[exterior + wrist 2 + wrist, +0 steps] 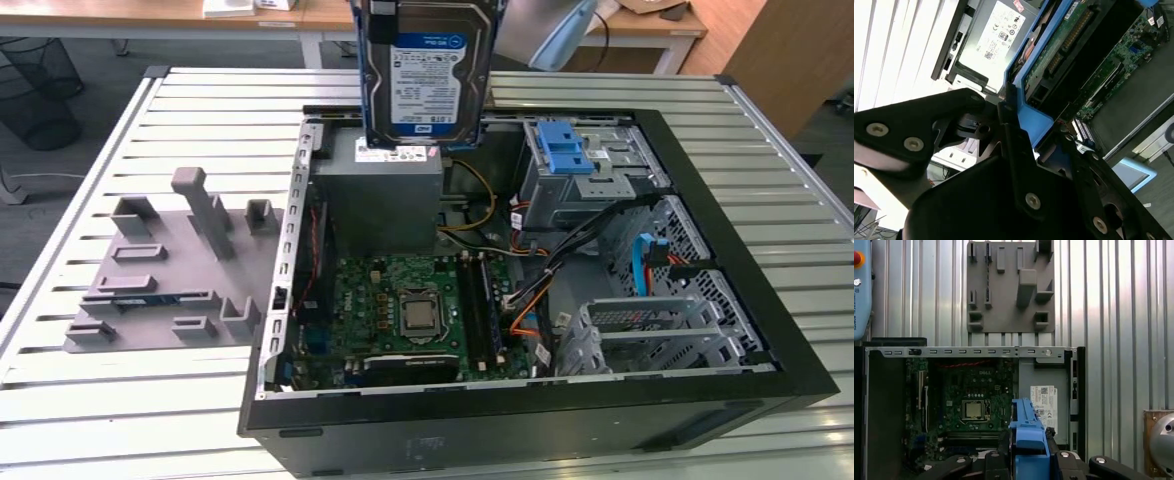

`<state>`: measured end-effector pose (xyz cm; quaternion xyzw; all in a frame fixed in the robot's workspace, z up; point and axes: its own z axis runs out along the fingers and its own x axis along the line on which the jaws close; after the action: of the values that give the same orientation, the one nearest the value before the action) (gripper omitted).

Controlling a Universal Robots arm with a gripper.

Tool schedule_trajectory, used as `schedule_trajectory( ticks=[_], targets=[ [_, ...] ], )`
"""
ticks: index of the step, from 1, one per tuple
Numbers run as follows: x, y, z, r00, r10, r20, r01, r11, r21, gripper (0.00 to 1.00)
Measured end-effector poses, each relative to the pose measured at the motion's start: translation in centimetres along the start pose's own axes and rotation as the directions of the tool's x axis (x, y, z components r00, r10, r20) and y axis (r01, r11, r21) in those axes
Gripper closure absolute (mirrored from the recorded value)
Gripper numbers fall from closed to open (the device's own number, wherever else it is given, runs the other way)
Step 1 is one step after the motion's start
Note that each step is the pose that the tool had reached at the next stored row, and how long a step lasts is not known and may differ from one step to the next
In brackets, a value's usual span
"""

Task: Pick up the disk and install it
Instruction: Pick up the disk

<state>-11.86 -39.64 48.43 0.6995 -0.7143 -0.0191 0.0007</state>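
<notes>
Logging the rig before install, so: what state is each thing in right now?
disk: in the air, upright, over the power supply
gripper: shut on the disk's blue carrier
case: lying on its side, open
power supply: seated in the case
CPU: exposed, no cooler on it
gray tray: flat on the table, beside the case

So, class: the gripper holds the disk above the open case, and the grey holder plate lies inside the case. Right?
No. The grey holder plate lies outside the case, on the slatted table, as the exterior view shows. The gripper does hold the disk.
</notes>
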Motion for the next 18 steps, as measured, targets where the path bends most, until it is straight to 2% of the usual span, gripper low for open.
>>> schedule_trajectory(
  ticks=[2,5,18],
  targets=[
    [-0.01,-0.45,-0.01,1.0,0.0,0.0,0.0,1.0,0.0,0.64],
    [0.12,-0.72,-0.02,1.0,0.0,0.0001,0.0,1.0,0.0,0.64],
    [3.01,-0.82,-0.04,1.0,0.004,0.0001,-0.004,1.0,0.0001,0.64]
  ],
)
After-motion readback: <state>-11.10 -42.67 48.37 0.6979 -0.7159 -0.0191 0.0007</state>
